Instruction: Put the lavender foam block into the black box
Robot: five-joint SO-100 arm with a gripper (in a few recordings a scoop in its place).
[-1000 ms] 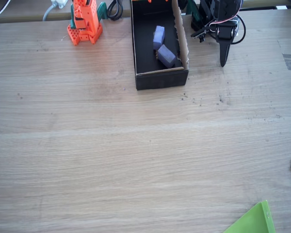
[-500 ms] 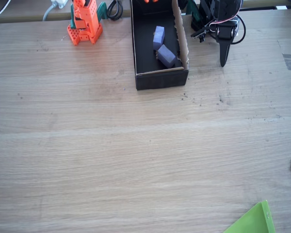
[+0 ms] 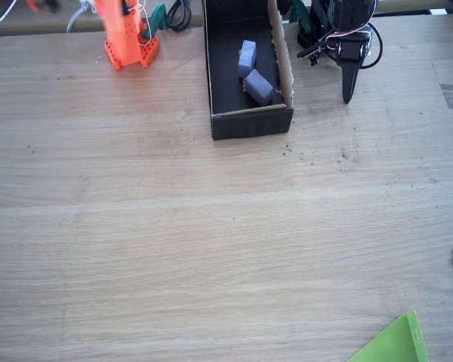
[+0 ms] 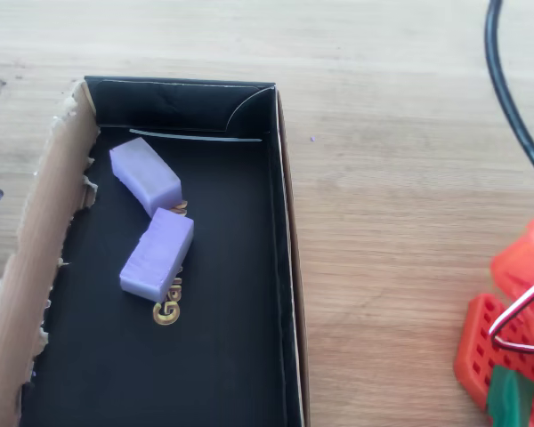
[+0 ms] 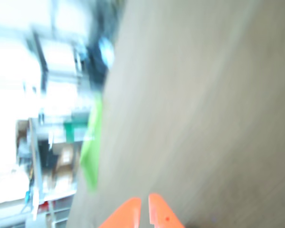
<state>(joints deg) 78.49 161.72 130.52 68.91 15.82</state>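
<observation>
The wooden tabletop [image 3: 211,249] spans the fixed view and carries all items. The black box [image 3: 225,83] sits near the far edge of it, its brown raw-cardboard side wall on the right in the fixed view and on the left in the overhead view [image 4: 37,240]. Gold lettering [image 4: 166,311] marks the inner floor.

The orange arm [image 3: 124,34] stands left of the box in the fixed view, well apart from it. A second, black arm [image 3: 343,45] stands right of the box.

Two foam blocks lie on the box floor, touching end to corner. The lavender foam block [image 4: 157,254] lies nearer the lettering; the other block [image 4: 144,174] lies toward the closed end wall.

The gripper [image 5: 145,205] appears blurred in the wrist view: the orange fingers [image 5: 161,216] are nearly together, a narrow gap between them, holding nothing.

A green sheet [image 3: 392,343] occupies the near right corner.
</observation>
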